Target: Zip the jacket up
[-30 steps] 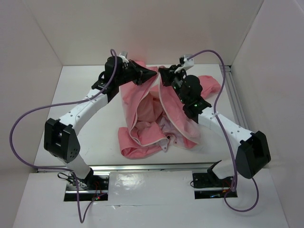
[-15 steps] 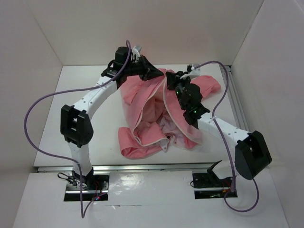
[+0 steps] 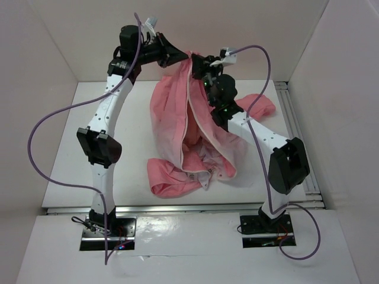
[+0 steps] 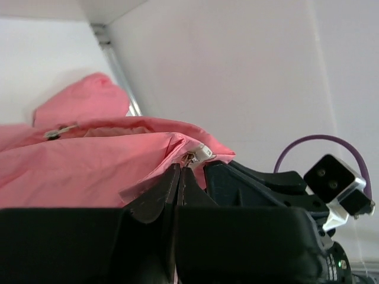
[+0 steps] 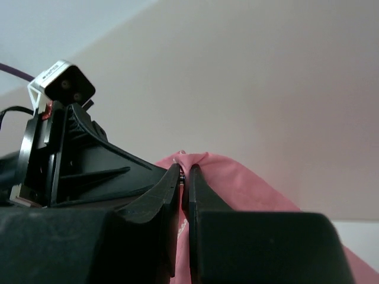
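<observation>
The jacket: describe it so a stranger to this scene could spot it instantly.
Over the middle of the white table, the jacket hangs from the left gripper and right gripper, both shut on its top edge, with its bottom bunched on the table. It is the only soft, salmon-pink thing there.

Both arms have risen, each gripper [image 3: 190,57] hoisting the jacket [image 3: 177,112] top higher above the counter [image 3: 89,142].

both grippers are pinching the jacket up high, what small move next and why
Probably raise both a little higher: the left gripper and right gripper are shut on the jacket up top, yet its hem lies bunched on the table.
</observation>
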Robot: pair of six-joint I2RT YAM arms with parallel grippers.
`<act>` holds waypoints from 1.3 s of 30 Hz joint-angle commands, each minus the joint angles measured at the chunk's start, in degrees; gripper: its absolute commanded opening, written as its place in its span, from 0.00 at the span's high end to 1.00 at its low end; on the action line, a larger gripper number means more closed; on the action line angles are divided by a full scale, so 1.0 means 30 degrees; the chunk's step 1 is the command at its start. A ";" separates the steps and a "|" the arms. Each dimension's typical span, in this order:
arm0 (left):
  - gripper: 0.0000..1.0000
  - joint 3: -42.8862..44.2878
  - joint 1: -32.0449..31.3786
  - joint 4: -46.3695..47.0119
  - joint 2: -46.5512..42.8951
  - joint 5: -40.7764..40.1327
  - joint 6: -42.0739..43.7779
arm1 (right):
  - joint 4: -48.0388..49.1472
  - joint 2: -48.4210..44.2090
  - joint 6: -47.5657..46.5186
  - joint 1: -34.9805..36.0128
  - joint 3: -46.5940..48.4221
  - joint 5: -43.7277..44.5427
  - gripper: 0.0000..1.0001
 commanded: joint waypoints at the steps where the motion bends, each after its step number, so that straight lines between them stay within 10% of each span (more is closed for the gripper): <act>1: 1.00 0.0553 0.0213 0.1201 -0.0492 0.0483 0.0580 | 0.3571 -0.0403 -0.0690 -0.0063 0.2849 -0.1268 1.00; 5: 1.00 -0.0321 -0.0164 0.2637 -0.2306 0.1071 0.0199 | 0.3718 -0.0749 -0.1188 -0.0063 0.3819 -0.2766 1.00; 19: 1.00 -1.4968 -0.3477 0.6272 -0.8140 -0.1651 0.0346 | 0.7413 -0.7927 -0.1920 0.0873 -0.7398 -0.2680 1.00; 39: 1.00 -1.7344 -0.4270 0.6009 -0.9486 -0.2826 0.1432 | 0.3254 -1.3262 0.1303 0.1080 -1.2384 -0.0104 1.00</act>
